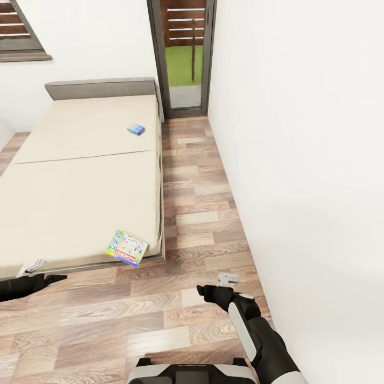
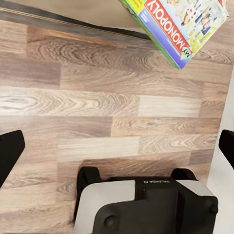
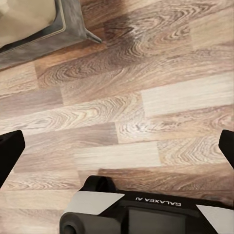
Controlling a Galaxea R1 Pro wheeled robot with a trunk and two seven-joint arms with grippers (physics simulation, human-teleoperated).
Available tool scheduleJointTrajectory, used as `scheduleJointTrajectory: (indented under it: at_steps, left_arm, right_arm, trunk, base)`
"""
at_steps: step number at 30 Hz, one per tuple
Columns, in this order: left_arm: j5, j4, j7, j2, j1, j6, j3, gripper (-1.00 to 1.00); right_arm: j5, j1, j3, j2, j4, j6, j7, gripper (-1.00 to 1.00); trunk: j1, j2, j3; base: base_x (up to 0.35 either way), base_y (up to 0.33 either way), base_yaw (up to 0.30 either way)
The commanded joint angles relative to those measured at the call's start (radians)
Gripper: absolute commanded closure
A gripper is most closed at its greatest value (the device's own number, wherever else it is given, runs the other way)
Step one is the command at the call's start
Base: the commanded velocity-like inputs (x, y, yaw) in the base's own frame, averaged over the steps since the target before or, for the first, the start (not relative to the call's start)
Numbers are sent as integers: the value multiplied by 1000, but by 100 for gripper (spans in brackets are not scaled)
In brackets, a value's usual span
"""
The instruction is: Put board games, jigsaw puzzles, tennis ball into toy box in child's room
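Colourful Monopoly box askew on bed corner

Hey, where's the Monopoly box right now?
In the head view the Monopoly box lies at the near right corner of the bed, overhanging the edge above the wood floor. The small blue game lies farther up, toward the headboard.

Beige bed, green-and-purple board game, small blue game
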Motion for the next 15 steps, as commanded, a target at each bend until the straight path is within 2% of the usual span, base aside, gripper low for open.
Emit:
scheduleJointTrajectory:
  at_steps: [1,4,10,15]
  left_arm:
    - [-9,1,4,0,-1,6,9,-100]
    - [-9,0,32,-4,-1,6,9,-100]
    - [-11,-1,107,-30,-1,7,9,-100]
    - [-11,-1,203,-54,-1,7,9,-100]
  right_arm:
    - [-6,-1,0,0,-1,4,-4,-100]
    - [-5,-2,0,0,0,3,-4,-100]
    - [-5,-2,0,0,1,2,-4,-100]
    - [-6,-2,0,0,2,1,-4,-100]
  trunk:
    - [1,-2,-1]
    - [1,-2,-1]
    - [1,-2,-1]
    - [1,-2,-1]
  base:
    - [0,0,0]
    - [0,0,0]
    - [0,0,0]
    - [0,0,0]
